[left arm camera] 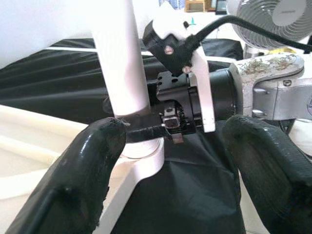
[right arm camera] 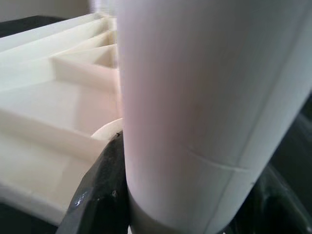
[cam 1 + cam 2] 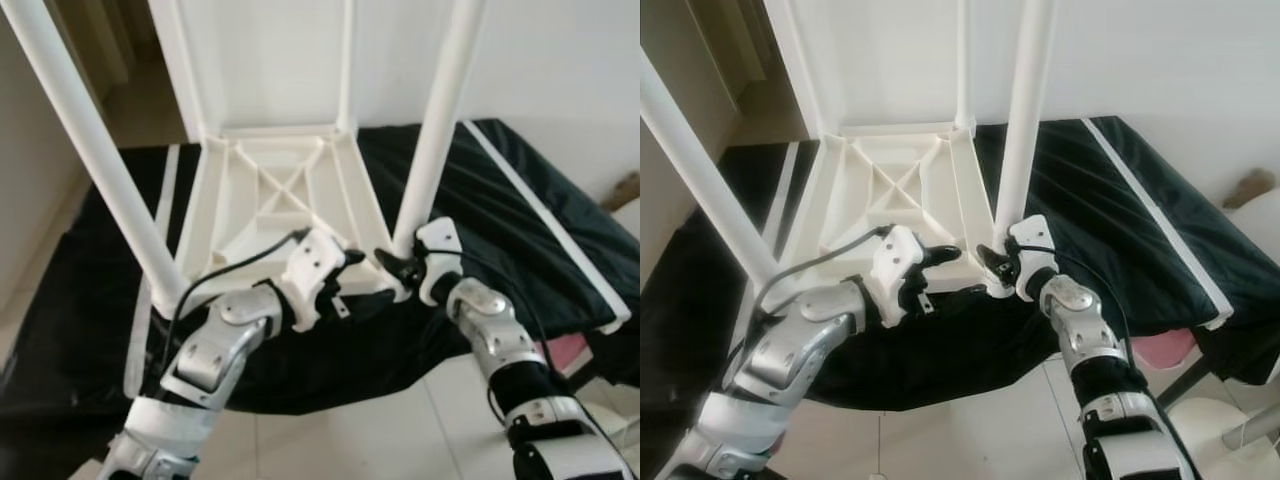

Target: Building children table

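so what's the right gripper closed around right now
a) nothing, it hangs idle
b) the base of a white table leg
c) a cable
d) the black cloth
b: the right gripper is clamped on the base of the near-right white table leg, where it meets the corner of the upturned tabletop; in the right wrist view its fingers hug the leg.

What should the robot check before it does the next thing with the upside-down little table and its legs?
1. Right gripper closed around the near right leg at its base: ok.
2. Leg standing upright in its corner socket: ok; fully seated: cannot tell.
3. Left gripper open, clear of that leg: ok.
4. Tabletop lying flat on the black cloth: ok.
5. Other legs in their sockets: near left leg ok, far ones cannot tell.
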Robot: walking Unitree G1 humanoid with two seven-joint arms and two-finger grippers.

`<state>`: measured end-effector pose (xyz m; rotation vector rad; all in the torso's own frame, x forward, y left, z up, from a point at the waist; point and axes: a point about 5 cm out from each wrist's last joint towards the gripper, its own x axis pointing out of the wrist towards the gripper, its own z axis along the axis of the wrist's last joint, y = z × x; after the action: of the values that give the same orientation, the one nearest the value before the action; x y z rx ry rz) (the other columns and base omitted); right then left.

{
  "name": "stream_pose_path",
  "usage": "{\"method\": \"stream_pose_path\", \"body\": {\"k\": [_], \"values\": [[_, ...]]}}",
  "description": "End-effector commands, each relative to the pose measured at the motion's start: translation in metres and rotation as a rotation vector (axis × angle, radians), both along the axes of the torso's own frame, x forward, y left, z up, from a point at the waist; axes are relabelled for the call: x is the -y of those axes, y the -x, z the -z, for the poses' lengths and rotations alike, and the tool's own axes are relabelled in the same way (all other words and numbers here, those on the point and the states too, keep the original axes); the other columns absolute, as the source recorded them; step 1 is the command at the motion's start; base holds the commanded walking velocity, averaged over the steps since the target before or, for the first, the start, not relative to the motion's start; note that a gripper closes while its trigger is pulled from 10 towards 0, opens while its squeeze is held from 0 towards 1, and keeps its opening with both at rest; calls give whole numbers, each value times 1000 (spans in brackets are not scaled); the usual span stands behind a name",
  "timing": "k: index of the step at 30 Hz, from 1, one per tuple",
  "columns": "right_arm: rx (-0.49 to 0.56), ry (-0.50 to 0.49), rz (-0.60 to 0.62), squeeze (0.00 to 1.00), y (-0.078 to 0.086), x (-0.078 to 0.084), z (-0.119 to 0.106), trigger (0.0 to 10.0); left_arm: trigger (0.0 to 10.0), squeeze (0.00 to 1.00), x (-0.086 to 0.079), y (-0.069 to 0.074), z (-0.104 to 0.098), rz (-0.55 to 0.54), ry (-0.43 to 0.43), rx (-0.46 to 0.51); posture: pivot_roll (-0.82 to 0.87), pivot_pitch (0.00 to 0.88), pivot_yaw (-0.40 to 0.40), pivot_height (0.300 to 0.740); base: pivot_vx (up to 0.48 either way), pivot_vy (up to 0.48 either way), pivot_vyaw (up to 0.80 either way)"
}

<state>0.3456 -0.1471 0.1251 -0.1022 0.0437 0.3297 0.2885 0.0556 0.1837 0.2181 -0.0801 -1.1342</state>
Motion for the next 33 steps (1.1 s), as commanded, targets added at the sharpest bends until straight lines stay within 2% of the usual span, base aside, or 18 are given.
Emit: {"method": "stream_pose_path", "body": {"k": [1,5,8,9,10,12,13,15,17,18,20,21,28,33], "values": [[-128,-10,163,0,10,14,28,0,10000,0,-7,-10,-6,7,-35,34,59,0,17,740,0,0,0],[-140,-45,225,0,14,12,30,0,10000,0,-10,-16,-11,-1,-42,50,59,0,17,740,0,0,0],[-148,-86,350,0,22,12,38,0,10000,0,-12,-22,-10,-9,-46,50,19,0,39,740,0,0,0],[-147,-118,423,0,29,2,41,0,10000,0,-8,-21,-11,10,-20,43,-3,0,48,740,0,0,0],[-147,-118,423,0,29,2,41,0,10000,0,-8,-21,-11,10,-20,43,-3,0,48,740,0,0,0],[-154,-154,490,0,37,-13,42,0,10000,0,-1,-18,-11,26,-1,33,-14,0,64,740,0,0,0],[-168,-166,497,0,39,-20,44,0,10000,0,2,-17,-8,26,-8,30,-14,0,64,740,0,0,0],[-179,-169,495,0,41,-23,44,0,10000,0,3,-17,-6,25,-18,30,-14,0,64,740,0,0,0],[-166,-173,468,0,44,-29,43,0,10000,0,10,-8,-2,45,28,19,-40,0,81,740,0,0,0],[-146,-186,470,0,46,-28,40,4667,10000,0,12,-4,1,51,38,8,-44,0,88,740,0,0,0],[-133,-196,473,0,47,-27,39,4667,10000,0,13,-2,4,55,42,0,-44,0,88,740,0,0,0],[-124,-197,478,0,48,-25,38,10000,10000,0,14,-1,6,55,46,-12,-44,0,88,740,0,0,0],[-60,-165,511,0,54,-14,30,10000,10000,0,15,-2,8,36,63,-16,-47,4,86,740,0,0,0],[-30,-151,489,0,57,-7,27,10000,10000,0,16,-1,8,29,68,-18,-45,6,78,740,0,0,0]]}}
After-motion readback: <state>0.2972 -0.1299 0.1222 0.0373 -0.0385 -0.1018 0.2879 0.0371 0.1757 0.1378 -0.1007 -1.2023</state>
